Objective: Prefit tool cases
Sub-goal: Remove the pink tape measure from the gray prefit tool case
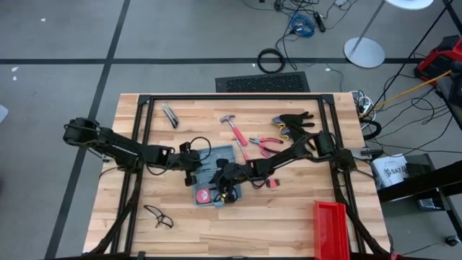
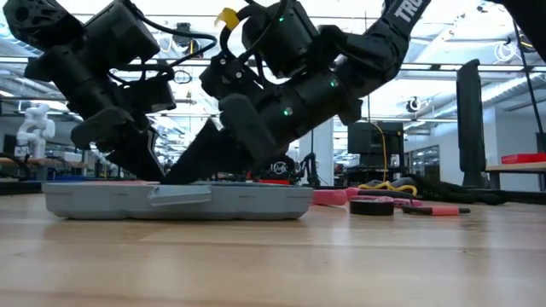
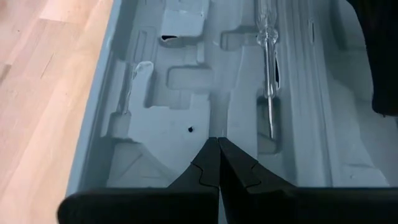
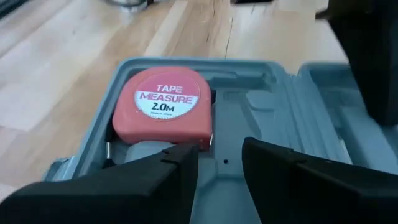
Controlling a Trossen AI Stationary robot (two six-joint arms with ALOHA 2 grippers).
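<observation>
Red tape measure (image 4: 163, 115), sitting in the grey case (image 4: 261, 118): round white label reads "TAPE MEASURE" in red, "2.0M" below in black. Robot arm (image 2: 401, 26), low view: white letters "TR", rest cut off by the frame edge. White bag (image 1: 393, 172) beside the tabletop's right edge: dark print, unreadable.
</observation>
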